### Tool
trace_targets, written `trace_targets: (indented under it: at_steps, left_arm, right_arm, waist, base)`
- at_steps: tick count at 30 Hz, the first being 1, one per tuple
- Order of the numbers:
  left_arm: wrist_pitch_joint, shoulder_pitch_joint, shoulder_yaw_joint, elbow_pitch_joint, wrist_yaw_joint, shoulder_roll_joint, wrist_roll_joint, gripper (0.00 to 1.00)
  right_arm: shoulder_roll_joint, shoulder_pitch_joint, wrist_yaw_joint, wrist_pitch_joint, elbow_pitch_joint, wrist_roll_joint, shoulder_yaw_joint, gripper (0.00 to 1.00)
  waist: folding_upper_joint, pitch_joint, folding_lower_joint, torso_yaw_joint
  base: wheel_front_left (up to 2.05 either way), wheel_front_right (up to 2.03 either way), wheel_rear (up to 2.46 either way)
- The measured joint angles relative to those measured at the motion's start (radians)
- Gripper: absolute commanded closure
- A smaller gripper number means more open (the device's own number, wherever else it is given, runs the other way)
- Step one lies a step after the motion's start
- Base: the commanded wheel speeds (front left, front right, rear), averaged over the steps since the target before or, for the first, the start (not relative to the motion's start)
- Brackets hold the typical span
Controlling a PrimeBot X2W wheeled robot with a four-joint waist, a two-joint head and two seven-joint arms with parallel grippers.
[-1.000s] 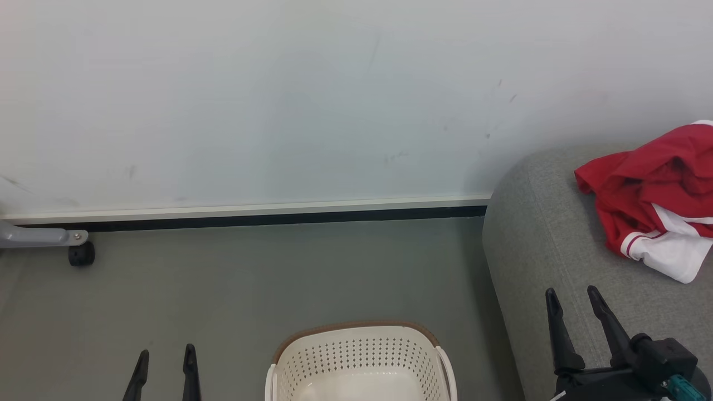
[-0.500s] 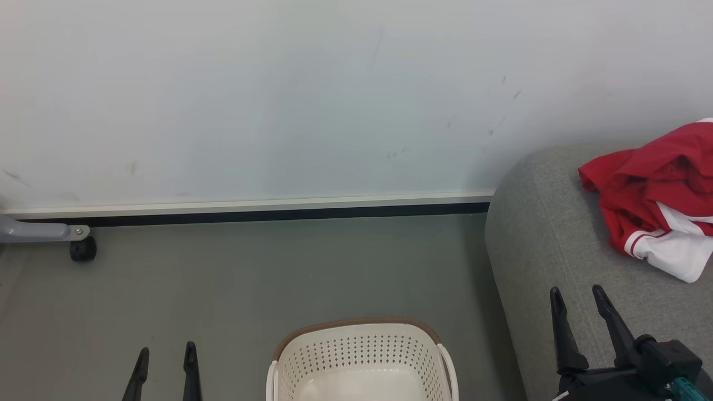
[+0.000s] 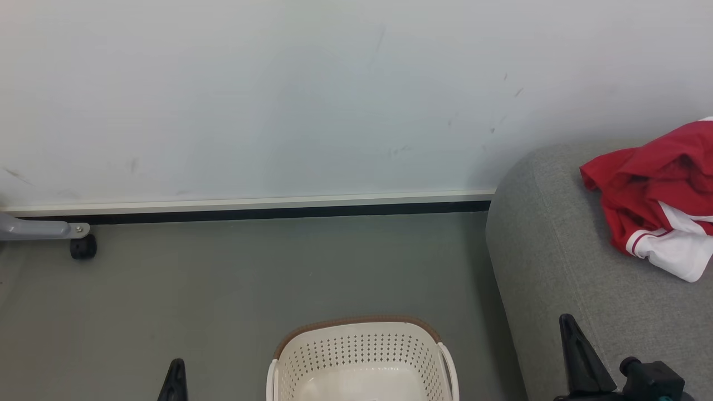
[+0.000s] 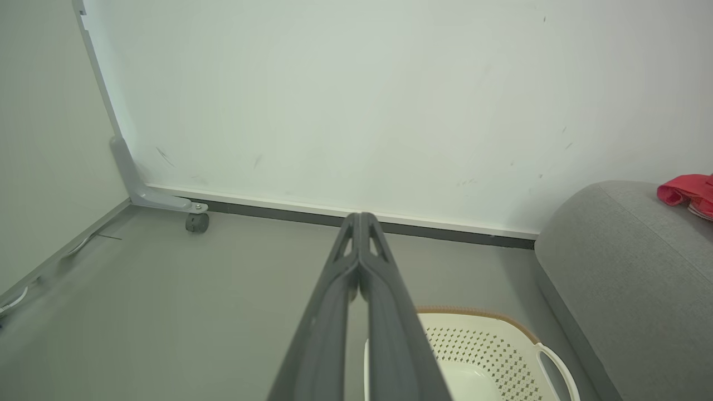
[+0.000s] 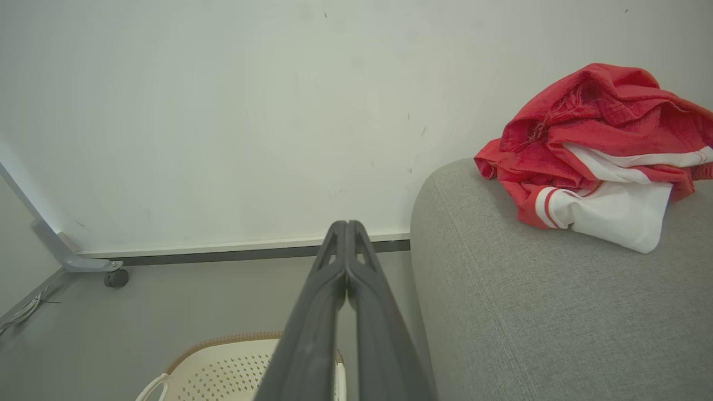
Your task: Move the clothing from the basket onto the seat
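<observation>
The red-and-white clothing [image 3: 657,200] lies crumpled on the grey seat [image 3: 557,262] at the right; the right wrist view shows the clothing [image 5: 596,150] piled on the seat [image 5: 529,312]. On the floor, bottom centre, stands the cream basket [image 3: 362,356]; what I see of its inside holds nothing. My left gripper [image 3: 176,372] is shut, low and left of the basket, its fingers pressed together in the left wrist view [image 4: 361,223]. Over the seat's front edge my right gripper [image 3: 569,326] is shut with nothing in it, also seen shut in its own view [image 5: 346,228].
A white wall with a dark baseboard [image 3: 250,214] runs behind the grey floor. A grey metal leg on a black caster [image 3: 82,247] stands at the far left by the wall. In the left wrist view a side panel [image 4: 44,139] closes off the left.
Both grippers have closed from open to shut, with nothing between their fingers, and both sit lower in the head view. The clothing and basket stay where they were.
</observation>
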Motion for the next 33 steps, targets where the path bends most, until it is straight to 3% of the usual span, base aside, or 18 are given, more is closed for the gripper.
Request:
trace_targets:
  at_steps: [6, 33]
  left_arm:
    - [0.017, 0.001, 0.007, 0.016, -0.009, -0.006, -0.029, 1.0]
    - [0.123, -0.056, 0.074, 0.067, -0.072, -0.033, -0.385, 1.0]
  right_arm:
    - [0.012, 0.013, 0.01, 0.014, 0.013, 0.038, -0.019, 1.0]
    - [0.064, -0.012, 0.074, 0.123, 0.057, 0.377, -0.139, 1.0]
  waist:
    - [0.0, 0.002, 0.0, -0.002]
    - [0.0, 0.01, 0.0, -0.01]
  base:
    - [0.0, 0.0, 0.0]
    - [0.0, 0.0, 0.0]
